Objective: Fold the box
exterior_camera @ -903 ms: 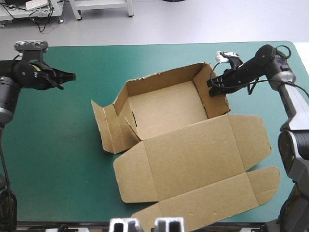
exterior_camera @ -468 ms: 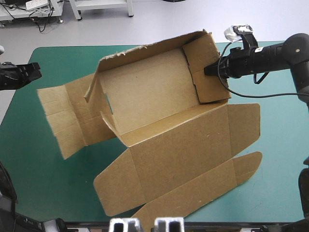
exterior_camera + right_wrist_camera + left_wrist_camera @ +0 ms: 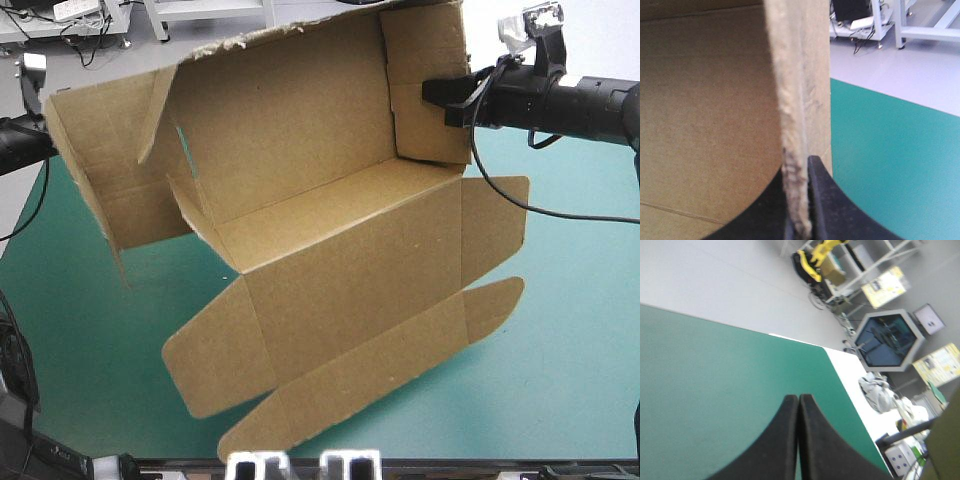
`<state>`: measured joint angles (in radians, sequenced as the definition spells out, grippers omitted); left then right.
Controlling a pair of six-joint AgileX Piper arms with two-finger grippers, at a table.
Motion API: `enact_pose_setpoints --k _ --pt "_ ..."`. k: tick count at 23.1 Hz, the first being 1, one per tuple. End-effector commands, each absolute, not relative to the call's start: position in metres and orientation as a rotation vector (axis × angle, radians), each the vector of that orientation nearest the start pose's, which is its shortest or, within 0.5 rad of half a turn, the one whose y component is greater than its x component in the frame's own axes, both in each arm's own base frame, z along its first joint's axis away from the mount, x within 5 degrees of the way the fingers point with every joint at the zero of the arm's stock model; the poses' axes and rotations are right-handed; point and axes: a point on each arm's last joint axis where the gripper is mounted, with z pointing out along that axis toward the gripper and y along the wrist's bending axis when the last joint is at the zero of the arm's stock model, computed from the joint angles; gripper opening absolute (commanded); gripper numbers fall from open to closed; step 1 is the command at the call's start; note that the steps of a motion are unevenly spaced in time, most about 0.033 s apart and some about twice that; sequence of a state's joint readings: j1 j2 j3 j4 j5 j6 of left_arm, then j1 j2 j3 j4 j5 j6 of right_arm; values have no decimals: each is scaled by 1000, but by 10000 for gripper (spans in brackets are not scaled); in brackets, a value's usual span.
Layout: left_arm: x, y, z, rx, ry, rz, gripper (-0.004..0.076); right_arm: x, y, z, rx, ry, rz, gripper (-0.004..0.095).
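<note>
Holds the large brown corrugated-board box [image 3: 330, 270] up over the teal-green table [image 3: 570, 380], flat lid and tuck flap drooping nearest, open tray beyond, mouth tipped toward the high camera, long axis left to right. Grips only the right end wall's edge, right black fin-fingered hand [image 3: 438, 98] all but closed on the board; left black hand [image 3: 799, 399] closed on nothing by the table's left edge. Probably handles light, stiff in the panels yet hinging at every crease, so wants a second hold on the left end wall.
</note>
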<state>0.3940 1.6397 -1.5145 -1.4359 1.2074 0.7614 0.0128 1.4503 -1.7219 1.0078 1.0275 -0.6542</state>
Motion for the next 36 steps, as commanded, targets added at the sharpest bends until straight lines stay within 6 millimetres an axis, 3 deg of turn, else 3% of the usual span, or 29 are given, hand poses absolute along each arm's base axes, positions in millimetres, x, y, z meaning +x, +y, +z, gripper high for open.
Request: enact_pose_setpoints --k 1,7,11,17,24,30,36 --pt "325 18 442 217 1718 -1290 -10 278 66 528 -383 1626 815 -22" --pt "314 5 452 262 1718 -1291 -10 291 58 527 -313 1607 707 -22" --pt "307 4 453 297 1762 -1225 -10 302 58 517 -312 1644 705 -21" --pt "284 -3 471 357 1743 -1155 -10 323 58 498 -291 1715 717 -20" --pt "265 -11 485 391 1713 -1139 -10 330 58 492 -284 1733 724 -20" --pt "258 -36 489 489 1696 -1183 -10 337 58 486 -275 1748 726 -20" --pt "262 -55 484 540 1719 -1107 -10 340 58 484 -265 1761 732 -20"
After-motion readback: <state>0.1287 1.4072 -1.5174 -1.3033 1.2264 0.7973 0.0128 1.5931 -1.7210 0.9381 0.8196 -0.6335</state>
